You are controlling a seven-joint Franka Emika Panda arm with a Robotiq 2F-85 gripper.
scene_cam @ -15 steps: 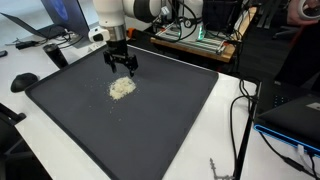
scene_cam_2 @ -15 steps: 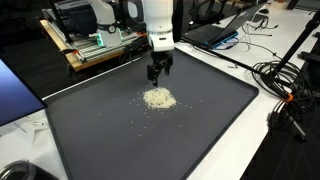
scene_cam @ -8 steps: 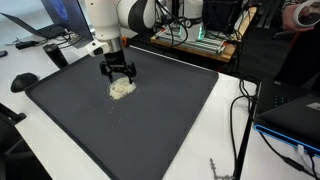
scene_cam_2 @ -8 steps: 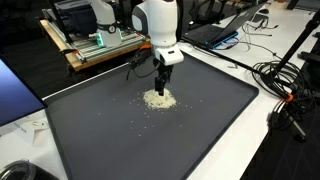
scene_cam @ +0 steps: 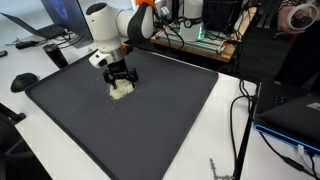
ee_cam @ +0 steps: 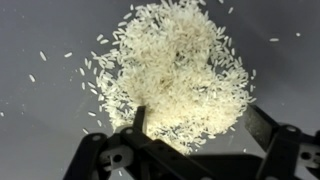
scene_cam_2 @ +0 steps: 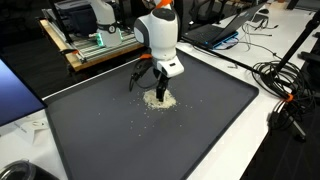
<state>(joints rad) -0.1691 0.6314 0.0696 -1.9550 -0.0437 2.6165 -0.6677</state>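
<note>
Rice (ee_cam: 175,70) is sitting in a small heap on the dark mat (scene_cam: 160,125). The claw (scene_cam: 120,79), spread wide and empty, is now dipping down, straddling the heap's edge.

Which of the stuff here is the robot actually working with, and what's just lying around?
In use:
- gripper, jaws open, low over the rice
- pile of rice
- dark mat that the rice lies on

Just lying about:
- cables
- laptop
- electronics rack
- white table
</note>
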